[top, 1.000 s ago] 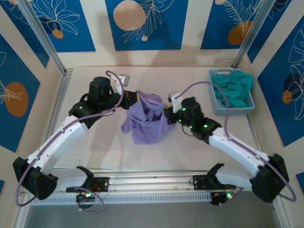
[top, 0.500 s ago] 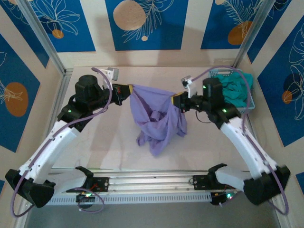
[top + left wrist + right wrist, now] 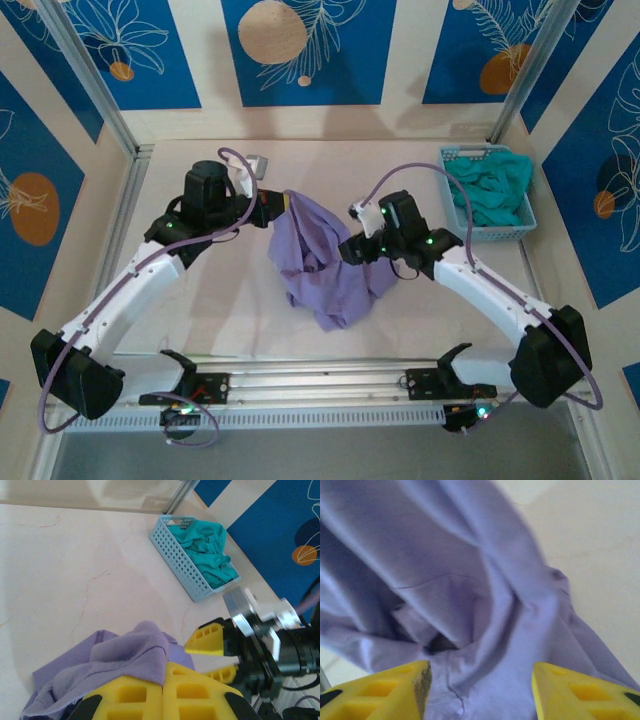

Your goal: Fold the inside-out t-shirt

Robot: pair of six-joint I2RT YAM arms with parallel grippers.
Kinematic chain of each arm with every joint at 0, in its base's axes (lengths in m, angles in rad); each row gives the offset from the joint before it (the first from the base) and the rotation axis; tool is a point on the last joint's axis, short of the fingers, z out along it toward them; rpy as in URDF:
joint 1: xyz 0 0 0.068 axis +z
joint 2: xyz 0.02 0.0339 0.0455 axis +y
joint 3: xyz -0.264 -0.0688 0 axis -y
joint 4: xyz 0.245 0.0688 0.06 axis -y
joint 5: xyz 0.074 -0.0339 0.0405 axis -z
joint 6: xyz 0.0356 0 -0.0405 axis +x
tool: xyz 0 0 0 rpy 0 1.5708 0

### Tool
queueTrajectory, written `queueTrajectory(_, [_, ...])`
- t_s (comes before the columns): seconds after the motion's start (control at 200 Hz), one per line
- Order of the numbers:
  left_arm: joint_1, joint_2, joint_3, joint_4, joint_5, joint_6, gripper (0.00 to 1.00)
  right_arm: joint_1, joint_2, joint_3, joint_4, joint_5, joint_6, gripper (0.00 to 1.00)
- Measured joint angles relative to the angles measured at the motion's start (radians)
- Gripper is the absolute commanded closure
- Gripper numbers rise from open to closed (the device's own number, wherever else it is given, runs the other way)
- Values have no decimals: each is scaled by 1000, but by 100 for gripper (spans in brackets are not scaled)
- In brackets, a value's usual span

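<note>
Hanging bunched from one pinched upper fold, purple t-shirt [image 3: 325,265], lower folds down on the middle of the surface [image 3: 200,300]. Clamped tight on that fold, left claw [image 3: 273,209]. Just beside the cloth's right edge, right claw [image 3: 350,250], parted wide, gripping nothing.

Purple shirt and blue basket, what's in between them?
In the top view, the right claw and its wrist sit between the purple shirt and the basket, right at the shirt's edge; past them the table is bare.
</note>
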State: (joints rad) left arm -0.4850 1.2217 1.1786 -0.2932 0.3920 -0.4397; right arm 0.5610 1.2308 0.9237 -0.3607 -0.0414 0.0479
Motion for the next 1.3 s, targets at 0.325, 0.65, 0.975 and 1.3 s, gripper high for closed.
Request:
queueTrajectory(0.325, [1,0,0,1,1,0,100,87,124,-36,221,-30,-69,45])
queueTrajectory(0.65, [3,0,0,1,-32,3,100,74,253,15,285,-104,-45,100])
queueTrajectory(0.975, [18,142,-19,25,-368,80,94,-19,57,81,275,-440,235,100])
queueTrajectory(1.3, [-15,23,-166,9,-470,100,34,-100,151,88,313,-553,511,100])
